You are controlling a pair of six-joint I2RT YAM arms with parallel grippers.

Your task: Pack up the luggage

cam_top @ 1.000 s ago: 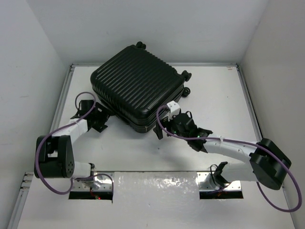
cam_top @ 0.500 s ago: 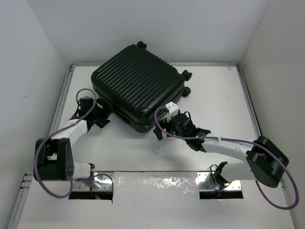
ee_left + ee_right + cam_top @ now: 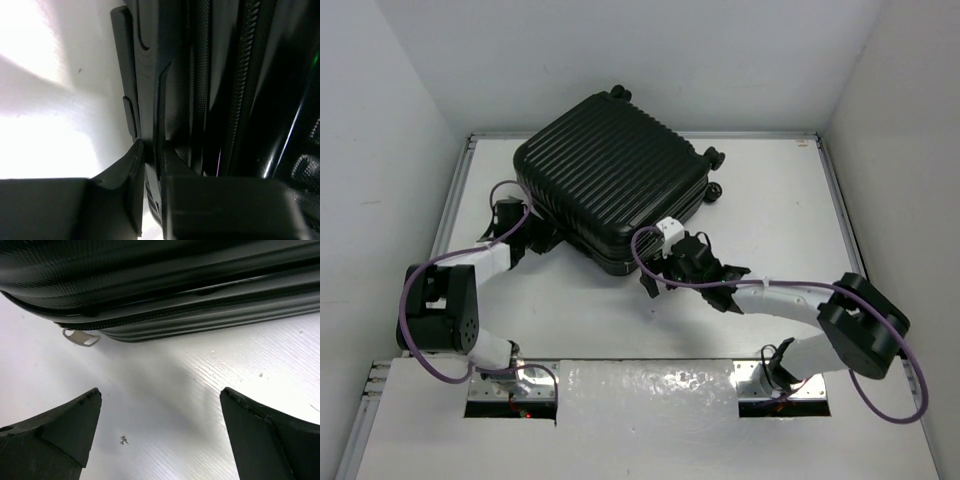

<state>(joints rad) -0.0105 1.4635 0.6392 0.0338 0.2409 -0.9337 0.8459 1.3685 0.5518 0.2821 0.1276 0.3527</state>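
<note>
Left gripper pinched together against luggage edge, anything caught hidden; right gripper spread apart.

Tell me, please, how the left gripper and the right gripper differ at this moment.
The left gripper is shut; the right gripper is wide open. The left gripper is up against the suitcase's edge; the right gripper sits clear of its near side. Both face the suitcase.

big black luggage fills the back left of the table, thin gap beside the left wall, wide bare room on the right, closed left gripper right up against the case's side, right gripper spread wide, bare table between its fingers
</note>
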